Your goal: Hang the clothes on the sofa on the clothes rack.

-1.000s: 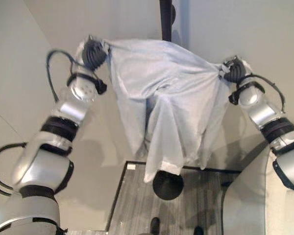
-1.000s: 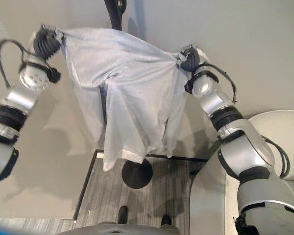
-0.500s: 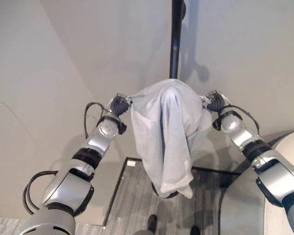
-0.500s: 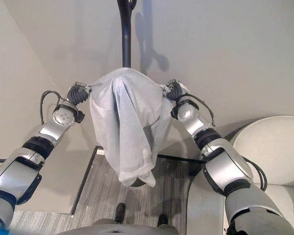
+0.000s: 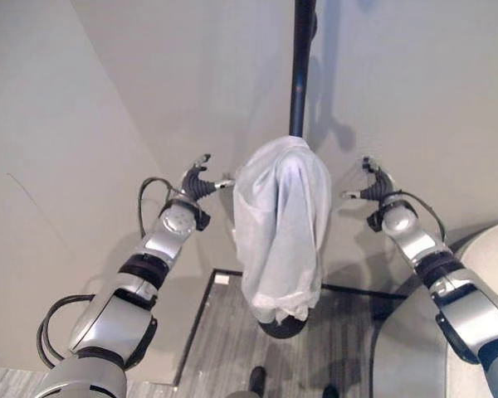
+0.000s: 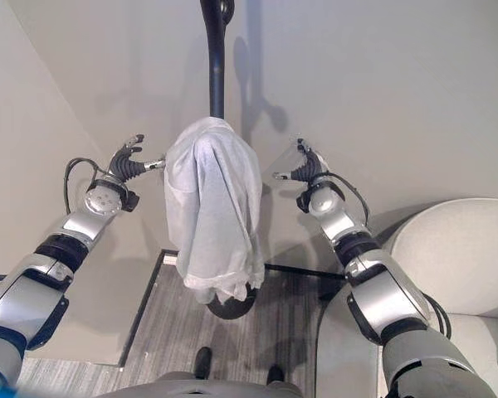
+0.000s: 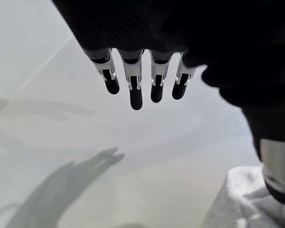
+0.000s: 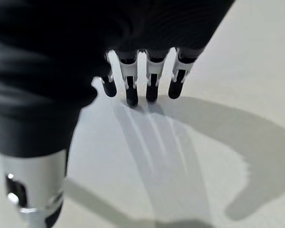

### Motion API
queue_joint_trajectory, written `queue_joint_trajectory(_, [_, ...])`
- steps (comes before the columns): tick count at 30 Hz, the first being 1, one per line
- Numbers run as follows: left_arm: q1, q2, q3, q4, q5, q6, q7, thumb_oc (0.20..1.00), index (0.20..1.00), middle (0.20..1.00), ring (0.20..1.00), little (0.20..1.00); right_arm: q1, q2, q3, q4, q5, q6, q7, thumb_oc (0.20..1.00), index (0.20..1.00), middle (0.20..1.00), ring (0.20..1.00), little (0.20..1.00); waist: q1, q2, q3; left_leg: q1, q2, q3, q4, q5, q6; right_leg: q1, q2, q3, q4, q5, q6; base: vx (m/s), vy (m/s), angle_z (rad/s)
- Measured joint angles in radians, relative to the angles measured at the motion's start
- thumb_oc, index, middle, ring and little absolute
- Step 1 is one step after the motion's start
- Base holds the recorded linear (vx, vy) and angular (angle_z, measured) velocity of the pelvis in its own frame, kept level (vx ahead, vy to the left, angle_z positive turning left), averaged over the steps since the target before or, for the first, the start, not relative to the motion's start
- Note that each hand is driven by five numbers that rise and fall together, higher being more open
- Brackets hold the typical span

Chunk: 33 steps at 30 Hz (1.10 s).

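Round black base (image 6: 230, 305) of the clothes rack (image 5: 300, 66) sits on the floor, sofa (image 6: 456, 249) at right. Left hand (image 5: 197, 182) and right hand (image 5: 375, 186) flank the pale shirt (image 5: 283, 224), fingers straight, holding nothing. Shirt hangs draped over the rack's pole, left thumb just beside it.

A pale grey-white garment (image 5: 282, 228) is being draped over the black clothes rack (image 5: 300, 66), hanging in loose folds down its pole toward the round base (image 6: 231, 303).
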Motion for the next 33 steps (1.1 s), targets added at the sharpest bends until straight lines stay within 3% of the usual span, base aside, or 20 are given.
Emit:
queue_joint_trajectory(6, [0.161,0.022,0.118,-0.104,-0.001,-0.002,-0.011,1.000,1.000,1.000,1.000,1.000,0.158,-0.071,-0.114,-0.127,-0.002,-0.011,0.018,1.000,1.000,1.000,1.000,1.000,0.000,0.000,0.000,0.003,-0.001,0.002,0.000,-0.003,0.003,0.003,-0.001,0.001,0.000,0.000,0.000,0.00,0.000,0.00])
queue_joint_trajectory(8, [0.380,0.025,0.229,-0.194,-0.007,-0.003,-0.031,1.000,1.000,1.000,1.000,1.000,0.344,-0.080,-0.252,-0.226,-0.002,-0.014,0.019,1.000,1.000,1.000,1.000,1.000,-0.002,-0.004,0.002,0.026,-0.002,0.005,0.000,-0.011,0.004,0.023,-0.003,0.006,-0.001,-0.007,0.001,0.03,-0.018,-0.07])
queue_joint_trajectory(10, [0.479,0.021,0.284,-0.234,-0.008,-0.006,-0.043,1.000,1.000,1.000,1.000,1.000,0.433,-0.079,-0.300,-0.252,-0.002,-0.023,0.024,1.000,1.000,1.000,1.000,1.000,-0.003,-0.008,0.003,0.036,-0.001,0.007,0.000,-0.018,0.004,0.033,-0.003,0.007,-0.002,-0.011,0.000,0.01,-0.011,-0.04])
queue_joint_trajectory(14, [0.762,-0.076,0.459,-0.299,-0.097,-0.015,-0.090,1.000,1.000,1.000,1.000,1.000,0.714,-0.071,-0.377,-0.358,0.003,-0.041,0.099,1.000,1.000,1.000,1.000,1.000,0.001,-0.010,0.001,0.041,-0.001,0.023,0.000,-0.034,0.007,0.032,-0.006,0.018,-0.005,-0.015,0.000,0.01,0.000,-0.07])
queue_joint_trajectory(17, [0.880,-0.129,0.493,-0.299,-0.125,-0.023,-0.129,1.000,1.000,1.000,1.000,1.000,0.828,0.000,-0.432,-0.394,0.024,-0.063,0.149,1.000,1.000,1.000,1.000,1.000,-0.003,-0.012,-0.001,0.046,-0.002,0.028,0.000,-0.036,0.009,0.034,-0.007,0.022,-0.004,-0.018,0.002,0.01,0.020,-0.07])
queue_joint_trajectory(24, [1.002,-0.343,0.500,-0.003,-0.202,-0.006,-0.224,1.000,1.000,1.000,1.000,1.000,0.986,0.124,-0.383,-0.272,0.043,-0.091,0.234,1.000,1.000,1.000,1.000,1.000,-0.023,0.004,-0.025,0.039,-0.005,0.052,0.000,-0.047,0.011,0.021,-0.014,0.043,-0.003,-0.024,0.003,0.00,0.015,-0.09])
queue_joint_trajectory(30, [0.976,-0.344,0.353,0.139,-0.154,-0.007,-0.241,1.000,1.000,1.000,1.000,1.000,0.958,0.134,-0.302,-0.055,0.025,-0.099,0.238,1.000,1.000,1.000,1.000,1.000,-0.023,0.002,-0.061,0.038,-0.004,0.052,0.000,-0.047,0.011,0.020,-0.014,0.041,-0.004,-0.024,0.004,0.00,0.000,0.00])
queue_joint_trajectory(33, [0.939,-0.344,0.337,0.248,-0.084,-0.008,-0.240,1.000,1.000,1.000,1.000,1.000,0.951,0.165,-0.302,0.053,0.021,-0.093,0.236,1.000,1.000,1.000,1.000,1.000,-0.027,0.006,-0.076,0.038,-0.004,0.052,0.000,-0.048,0.010,0.019,-0.013,0.043,-0.004,-0.024,0.004,0.00,0.000,-0.01])
